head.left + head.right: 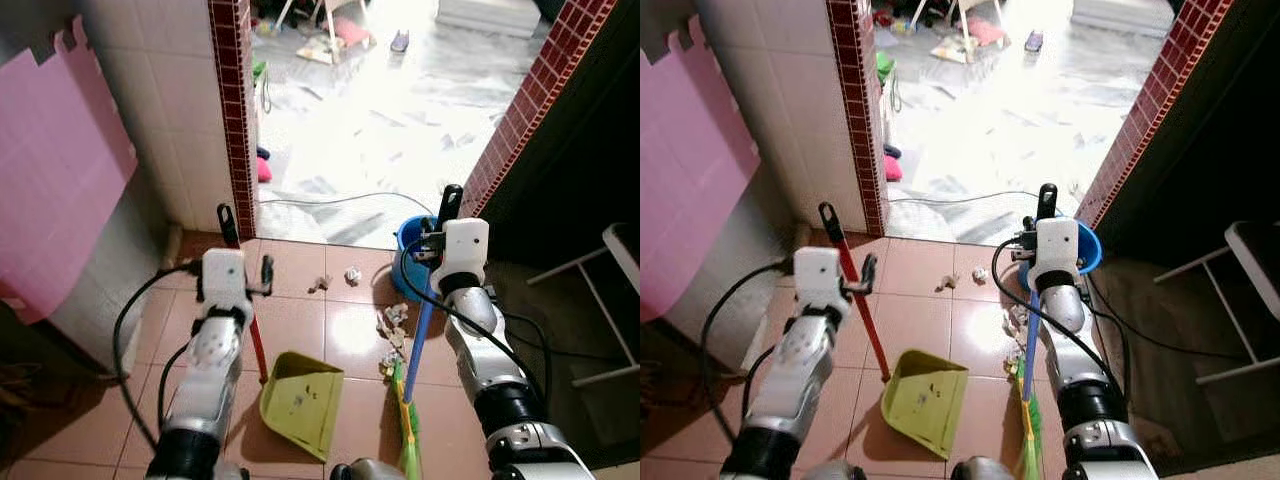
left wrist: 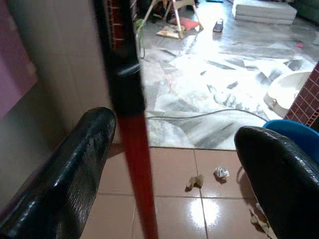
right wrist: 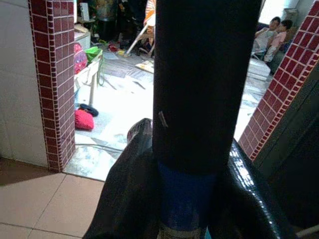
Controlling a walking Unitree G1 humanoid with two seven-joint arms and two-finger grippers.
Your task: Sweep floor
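Broom: blue handle (image 1: 424, 330) rising from green bristles (image 1: 407, 440) at the lower centre of the left eye view, bristles on the tiled floor, handle leaning up toward the right end effector
Right end effector (image 3: 192, 199): fingers closed around the broom handle just below its black top grip; in the right wrist view the two black fingers (image 3: 129, 194) press against the handle from both sides
Dustpan: yellow-green pan (image 1: 300, 400) lying on the floor at lower centre, just left of the broom bristles, with specks of dirt inside; its red handle (image 1: 256, 345) stands up and slants toward the left end effector
Left end effector (image 2: 172, 169): fingers spread wide apart; the red handle with its black top runs between them, close against one finger (image 2: 75, 164) and well apart from the other, so it is not clamped
Litter: crumpled paper scraps (image 1: 393, 325) beside the broom handle, plus a white wad (image 1: 352, 274) and a brown scrap (image 1: 321, 284) nearer the doorway
Floor: reddish-brown tiles (image 1: 300, 320) in the lower half, grey marble beyond the doorway in the upper half
Bucket: blue (image 1: 410, 255), right of centre, behind the right end effector
Walls: red brick edging (image 1: 232, 110) on the doorway sides, pink panel (image 1: 55, 160) at the upper left
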